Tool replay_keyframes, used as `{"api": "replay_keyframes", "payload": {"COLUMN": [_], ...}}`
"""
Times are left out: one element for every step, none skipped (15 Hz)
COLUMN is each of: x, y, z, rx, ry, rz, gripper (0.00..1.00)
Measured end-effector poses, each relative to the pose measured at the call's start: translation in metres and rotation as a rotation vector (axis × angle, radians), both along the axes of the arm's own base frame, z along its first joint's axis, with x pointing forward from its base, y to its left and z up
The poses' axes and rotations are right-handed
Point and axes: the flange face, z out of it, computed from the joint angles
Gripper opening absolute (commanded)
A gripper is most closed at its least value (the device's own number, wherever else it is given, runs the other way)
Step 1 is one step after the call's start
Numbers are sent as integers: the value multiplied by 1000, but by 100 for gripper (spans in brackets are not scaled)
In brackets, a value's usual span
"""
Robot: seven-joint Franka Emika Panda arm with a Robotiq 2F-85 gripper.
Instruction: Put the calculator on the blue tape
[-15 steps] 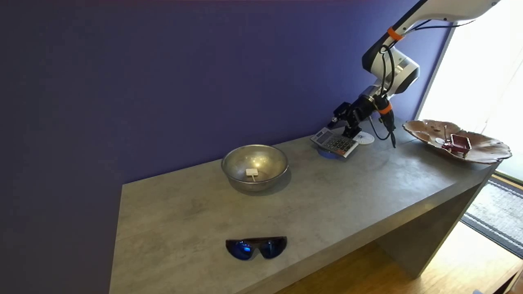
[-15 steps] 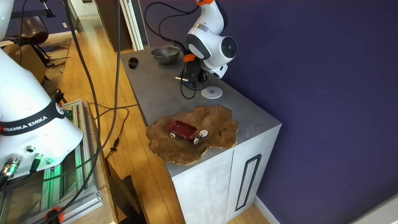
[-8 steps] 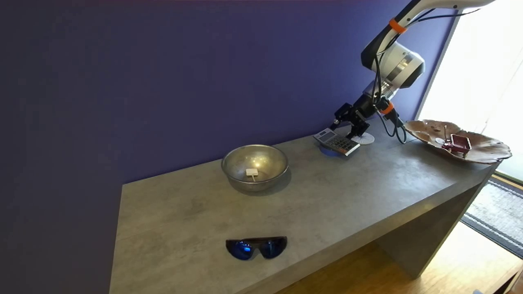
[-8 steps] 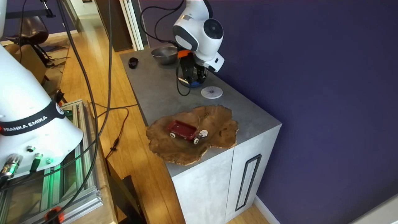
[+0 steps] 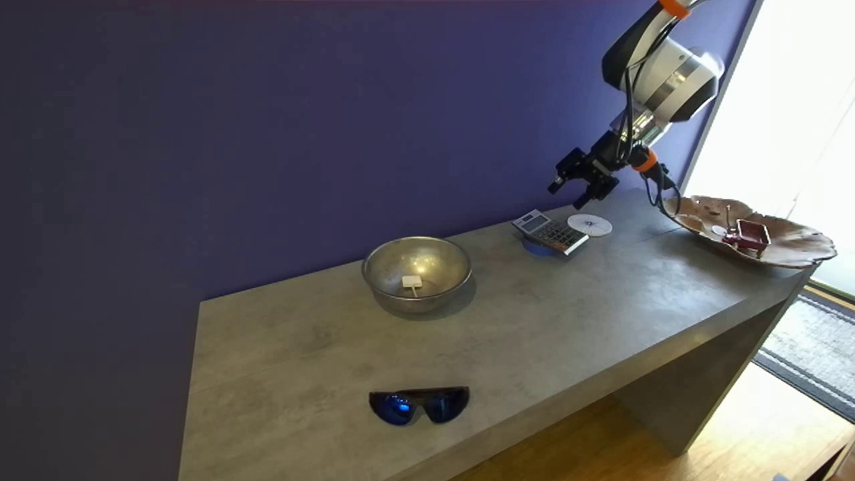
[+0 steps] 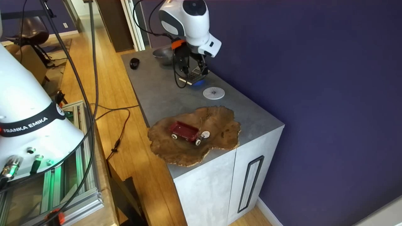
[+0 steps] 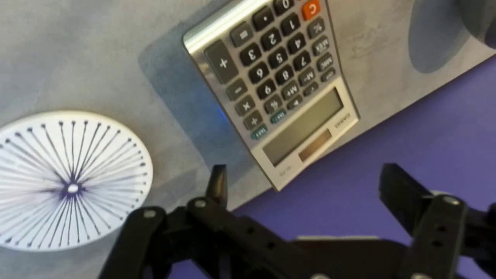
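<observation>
- Wrist view: my black two-fingered gripper (image 7: 304, 180) stands spread apart, nothing pinched in it, and the flat, rectangular, silver-grey calculator with dark keys (image 7: 279, 85) lies beyond its tips, untouched.
- The calculator rests face up across the low, round, blue roll of tape (image 5: 536, 249). Its shadow (image 7: 186, 97) falls offset from its edge, so I judge the roll props it off the grey, stone-look counter (image 5: 300, 361); whether it sits level I cannot tell.
- I take the placing as done. It overhangs the roll, so balance alone probably keeps it there and a bump from me could tip it; I would next draw straight off, without closing.
- The flat, round, white disc with dark rays (image 7: 73, 186) lies near it, propping nothing.
- In an exterior view, the counter also carries a round, silvery metal bowl (image 5: 414, 305) with a small white piece (image 5: 412, 282) inside, and dark, blue-lensed sunglasses (image 5: 419, 406), well apart from the calculator.
- A brown, wavy-edged wooden dish (image 6: 163, 138) holds a small red wagon (image 6: 184, 130); around are a purple wall (image 5: 267, 133) and a yellow-brown wood floor (image 6: 114, 78).
</observation>
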Motion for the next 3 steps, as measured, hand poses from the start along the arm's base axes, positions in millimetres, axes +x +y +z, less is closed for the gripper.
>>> {"api": "replay_keyframes", "payload": {"x": [-7, -15, -26], "y": [-1, -1, 1], "z": [17, 34, 49], "rx": [-12, -20, -19], "ry": [-29, -53, -72], "rz": [-1, 14, 44], "gripper": [100, 100, 100]}}
